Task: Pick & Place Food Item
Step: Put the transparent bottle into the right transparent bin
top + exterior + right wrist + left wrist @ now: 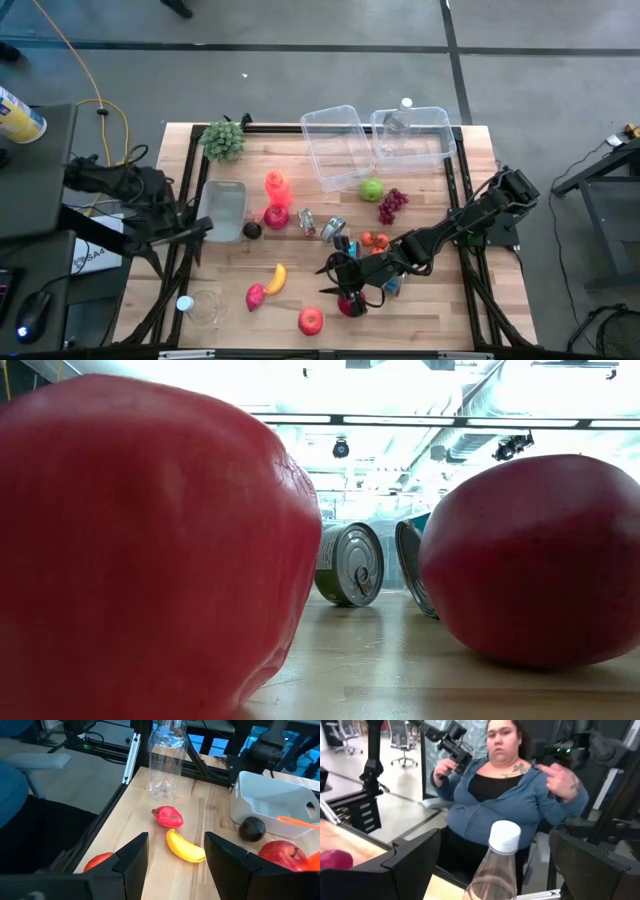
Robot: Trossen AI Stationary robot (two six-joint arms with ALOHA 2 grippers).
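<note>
**Two pincers spread, nothing gripped**

Hangs low over the near middle of the worktop (430,300): right pincer (347,287), fingers (131,856) partly apart and clamped on nothing. Sits right at that pincer in the high view: a round red fruit (352,306), likely the food item to lift, though not visible between the fingers in the right wrist view. Lies further ahead along the pincer's line: a yellow banana (184,847), with a second red fruit (310,320) near the worktop's front edge.

Moves at the worktop's left edge: left pincer (203,228), wide apart and likewise empty.

Probably light, stiff and smooth-skinned, so prone to rolling or squirting out of a shallow pinch. Best taken across the widest part, fingers straddling both flanks evenly. Close gently; looks like a glossy shell that offers little grip.
</note>
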